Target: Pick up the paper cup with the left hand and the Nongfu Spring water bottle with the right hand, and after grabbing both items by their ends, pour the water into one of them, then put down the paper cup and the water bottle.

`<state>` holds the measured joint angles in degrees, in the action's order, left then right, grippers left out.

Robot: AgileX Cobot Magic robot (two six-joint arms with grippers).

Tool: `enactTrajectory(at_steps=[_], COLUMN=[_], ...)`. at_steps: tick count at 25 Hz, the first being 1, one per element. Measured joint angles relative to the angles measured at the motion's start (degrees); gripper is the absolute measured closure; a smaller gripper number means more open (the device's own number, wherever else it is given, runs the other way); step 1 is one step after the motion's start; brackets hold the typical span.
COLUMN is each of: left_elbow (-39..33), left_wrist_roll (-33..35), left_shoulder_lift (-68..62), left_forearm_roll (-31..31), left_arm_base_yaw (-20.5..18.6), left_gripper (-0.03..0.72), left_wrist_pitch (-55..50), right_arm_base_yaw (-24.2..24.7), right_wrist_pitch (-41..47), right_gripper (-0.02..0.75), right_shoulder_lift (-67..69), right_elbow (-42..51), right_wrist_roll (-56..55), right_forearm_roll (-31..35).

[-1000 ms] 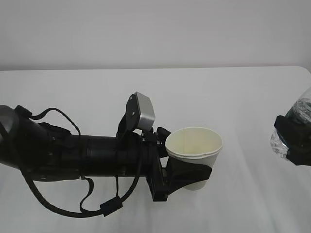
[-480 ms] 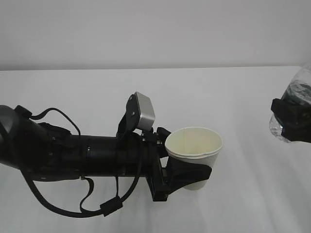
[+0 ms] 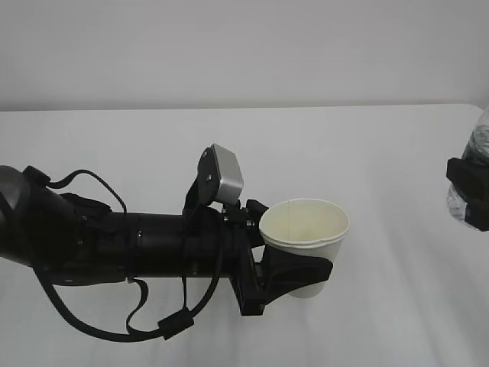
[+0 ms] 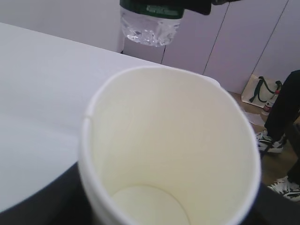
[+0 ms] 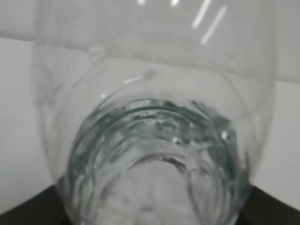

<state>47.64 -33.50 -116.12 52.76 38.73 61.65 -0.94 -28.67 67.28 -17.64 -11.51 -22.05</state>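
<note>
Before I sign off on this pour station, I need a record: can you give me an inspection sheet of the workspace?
Surface: white table, bare where visible.
Job's things: paper cup upright, empty inside; water bottle lifted at the right edge, away from the cup.
Clutter: nothing seen on the table.
Grippers: left claw clamped around the cup's middle; right claw holding the bottle.
Cables: black cables looping around the left arm.
Surroundings: plain wall behind; in the left wrist view, a bag on the floor and someone's shoes.
</note>
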Motion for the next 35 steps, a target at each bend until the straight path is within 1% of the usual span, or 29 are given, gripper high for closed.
enactTrajectory(at_steps=[5, 14, 19, 25, 28, 32, 35], left_elbow=[0.00, 0.00, 0.00, 0.12, 1.56, 4.45, 5.79], left_wrist_roll=[0.00, 0.00, 1.58, 1.95, 2.06, 2.06, 2.14], left_shoulder_lift=[0.00, 0.00, 0.00, 0.00, 0.00, 0.00, 0.00], left_forearm_roll=[0.00, 0.00, 0.00, 0.00, 0.00, 0.20, 0.20], left_arm_base_yaw=[0.00, 0.00, 0.00, 0.13, 1.35, 4.08, 4.73], left_gripper=[0.204, 0.207, 0.207, 0.208, 0.208, 0.208, 0.209], left_wrist_pitch=[0.00, 0.00, 0.00, 0.00, -1.50, -4.72, -5.46], right_arm_base_yaw=[0.00, 0.00, 0.00, 0.00, 0.00, 0.00, 0.00], right_wrist_pitch=[0.95, 2.11, 2.58, 2.70, 2.70, 2.94, 3.19], right_gripper=[0.311, 0.311, 0.311, 0.311, 0.311, 0.311, 0.311], right_shoulder_lift=[-0.70, -0.70, -0.70, -0.70, -0.70, -0.70, -0.70], right_elbow=[0.00, 0.00, 0.00, 0.00, 0.00, 0.00, 0.00], right_wrist_roll=[0.00, 0.12, 4.38, 9.22, 12.10, 13.90, 15.27], right_forearm_roll=[-3.13, -3.73, -3.86, -4.13, -4.13, -4.26, -4.26])
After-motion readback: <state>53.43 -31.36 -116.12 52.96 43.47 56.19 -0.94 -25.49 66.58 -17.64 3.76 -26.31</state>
